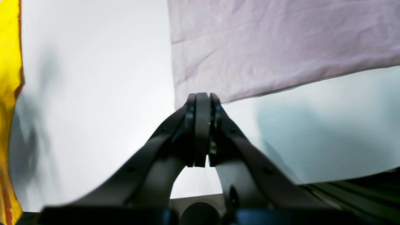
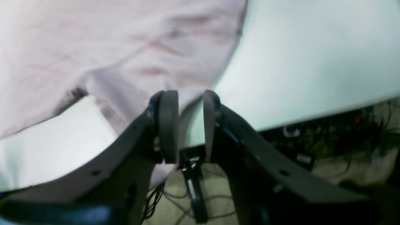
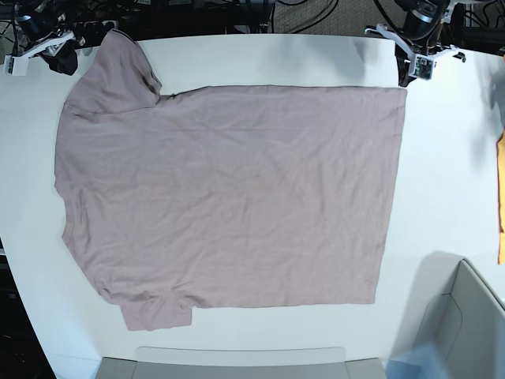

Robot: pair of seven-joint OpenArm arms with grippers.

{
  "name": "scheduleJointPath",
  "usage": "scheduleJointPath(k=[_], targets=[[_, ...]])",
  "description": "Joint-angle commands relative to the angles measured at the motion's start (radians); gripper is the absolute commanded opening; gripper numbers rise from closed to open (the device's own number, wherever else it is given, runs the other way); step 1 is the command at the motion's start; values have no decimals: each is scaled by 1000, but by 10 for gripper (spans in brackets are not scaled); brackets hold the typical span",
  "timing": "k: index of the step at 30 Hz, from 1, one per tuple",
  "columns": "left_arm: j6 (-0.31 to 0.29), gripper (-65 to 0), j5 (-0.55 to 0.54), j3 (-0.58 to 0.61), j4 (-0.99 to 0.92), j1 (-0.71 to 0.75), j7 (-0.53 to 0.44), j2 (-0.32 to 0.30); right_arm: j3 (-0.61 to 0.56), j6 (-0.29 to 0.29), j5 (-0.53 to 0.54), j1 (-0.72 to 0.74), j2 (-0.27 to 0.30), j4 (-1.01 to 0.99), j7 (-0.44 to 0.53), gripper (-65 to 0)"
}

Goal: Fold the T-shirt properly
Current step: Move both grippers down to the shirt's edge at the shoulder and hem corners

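The black left gripper [image 1: 202,103], its jaws pressed together, is seen at a hem corner of the plain dusty mauve-pink cotton T-shirt [image 3: 229,197], which is spread flat across the white worktop [image 3: 450,158]. The black right gripper [image 2: 187,103], its jaws parted with nothing between them, is positioned by a sleeve at the worktop's far corner. An orange cloth [image 3: 501,197] is seen at the worktop's right edge.

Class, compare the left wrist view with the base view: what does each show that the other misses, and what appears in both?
Only the left wrist view shows the left gripper shut at the T-shirt's corner.

Only the base view shows the whole T-shirt spread flat with both sleeves, and a grey bin.

Both show the white table and the orange cloth at its edge.
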Motion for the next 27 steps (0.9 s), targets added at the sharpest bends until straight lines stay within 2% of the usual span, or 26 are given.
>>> scheduleJointPath(k=[1,3,5,13,16,20,21,23,24,27], targets=[[5,-646,-4,-6,17,-3,-21,-8,21,37,7,3,9,-30,-7,-504],[5,-646,-4,-6,17,-4,-21,-8,29,96,7,25,14,-91,-27,-504],[5,-646,-4,-6,17,-6,-21,-9,26,126,7,28,18,-114,-29,-504],[3,-646,-4,-2,17,-41,-9,-12,-31,126,5,66,18,-157,-29,-504],[3,-645,-4,6,17,-50,-8,-41,-70,126,4,81,18,-200,-29,-504],[3,-599,-6,6,17,-67,0,-47,-123,126,2,100,17,-280,-27,-504],[3,-575,-9,6,17,-69,26,-51,-131,126,2,101,17,-295,-24,-504],[2,-531,-37,37,16,-90,143,-95,-143,126,2,115,17,-314,-26,-504],[2,-515,-86,52,14,-107,213,-124,-143,127,2,117,18,-317,-27,-504],[2,-508,-343,44,14,-150,410,-193,-143,129,2,120,18,-318,-27,-504]])
